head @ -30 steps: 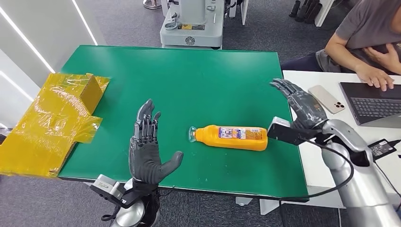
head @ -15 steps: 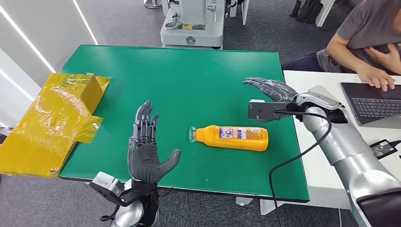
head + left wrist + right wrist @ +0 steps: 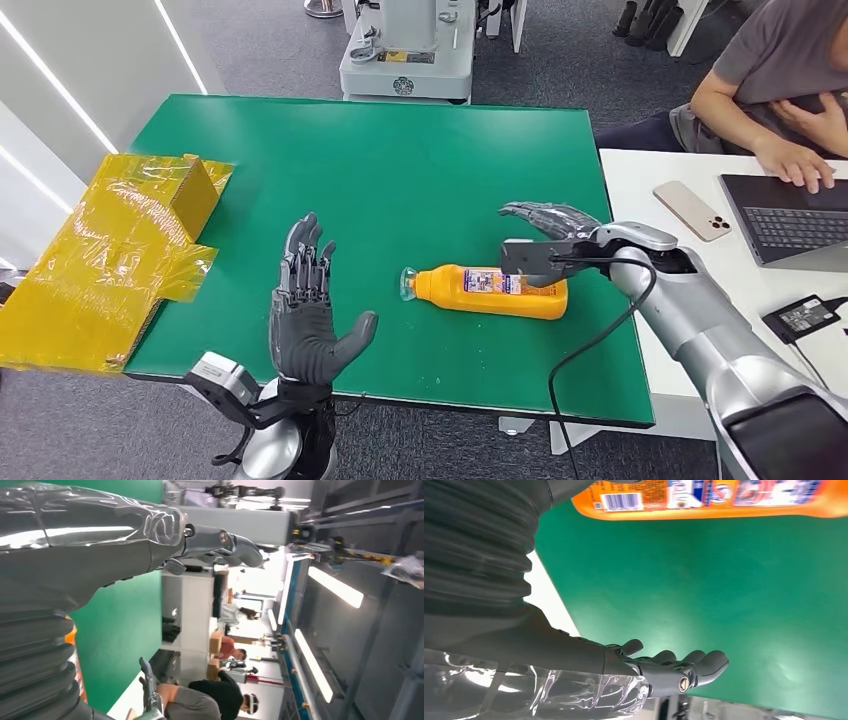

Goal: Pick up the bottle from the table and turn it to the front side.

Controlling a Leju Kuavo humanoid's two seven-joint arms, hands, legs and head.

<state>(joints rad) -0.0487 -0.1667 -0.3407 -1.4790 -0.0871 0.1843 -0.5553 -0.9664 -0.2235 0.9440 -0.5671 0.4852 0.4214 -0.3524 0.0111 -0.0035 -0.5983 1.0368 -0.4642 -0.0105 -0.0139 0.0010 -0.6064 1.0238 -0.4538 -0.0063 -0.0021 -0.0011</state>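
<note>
we see the orange bottle (image 3: 490, 291) lying on its side on the green tabletop (image 3: 400, 170), clear cap toward our left robot hand (image 3: 308, 322), base toward the right. our right robot hand (image 3: 548, 222) hovers just above the bottle's base end, fingers apart and holding nothing; in the right wrist view the bottle (image 3: 704, 500) sits apart from the fingers (image 3: 684, 667). the left robot hand stands upright near the tabletop's front edge, fingers spread, empty, clear of the cap.

we judge the grasp not yet made. the bottle is round and smooth, so if our fingers come down off-centre it could roll away or skid toward the tabletop's edge. gripping so near the base may let the cap end sag or slip while we turn it.
</note>
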